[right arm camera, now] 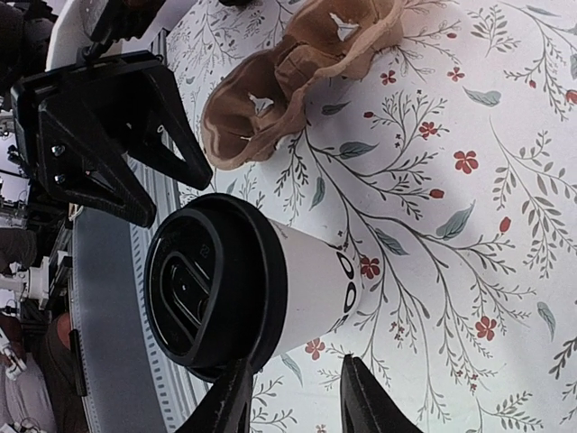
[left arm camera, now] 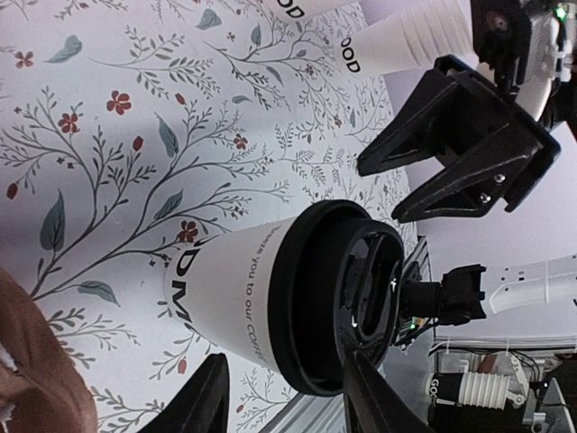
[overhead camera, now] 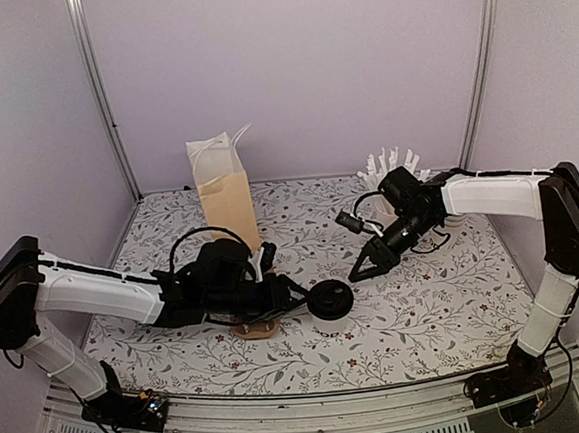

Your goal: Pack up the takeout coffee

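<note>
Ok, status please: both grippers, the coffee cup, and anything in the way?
Left gripper open, beside coffee cup. Right gripper open, opposite side. Cup upright on table, not in paper bag. Grippers crowd each other.

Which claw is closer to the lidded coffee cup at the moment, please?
Left, narrowly. The left claw sits open right beside the cup; the right claw hangs open just beyond it, not touching.

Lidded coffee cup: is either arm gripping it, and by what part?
Neither. The cup stands free; the left gripper and right gripper have open jaws short of it.
</note>
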`<state>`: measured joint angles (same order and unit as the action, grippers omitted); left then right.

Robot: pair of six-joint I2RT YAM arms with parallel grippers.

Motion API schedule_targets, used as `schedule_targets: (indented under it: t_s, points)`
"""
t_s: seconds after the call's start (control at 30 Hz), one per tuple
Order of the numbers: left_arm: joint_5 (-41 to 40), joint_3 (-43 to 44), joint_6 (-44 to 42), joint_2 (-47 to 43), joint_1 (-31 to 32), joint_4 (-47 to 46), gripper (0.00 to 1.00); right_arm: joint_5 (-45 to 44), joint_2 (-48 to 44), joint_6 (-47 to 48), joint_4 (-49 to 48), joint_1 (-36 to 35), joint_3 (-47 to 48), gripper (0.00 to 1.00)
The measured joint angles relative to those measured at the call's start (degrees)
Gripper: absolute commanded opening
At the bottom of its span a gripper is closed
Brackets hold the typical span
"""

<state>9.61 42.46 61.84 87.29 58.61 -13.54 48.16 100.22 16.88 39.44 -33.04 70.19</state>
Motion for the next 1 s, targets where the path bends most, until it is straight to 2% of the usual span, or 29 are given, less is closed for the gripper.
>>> schedule_targets:
  t_s: [0.2, 0.4, 1.0]
  points:
    - [2.0, 0.0, 1.0, 2.6, 0.0, -3.1, 0.42, -0.9, 0.7, -1.0, 0.0, 0.9, 0.0, 0.36]
    - [2.6, 0.0, 1.2, 3.2, 0.0, -3.9, 0.41, 1.0, 2.1, -0.9, 0.5, 1.0, 0.0, 0.42]
    - [3.3, 0.0, 1.4, 4.0, 0.0, -4.1, 0.41, 5.6, 3.8, 0.7, 2.6, 1.0, 0.0, 0.43]
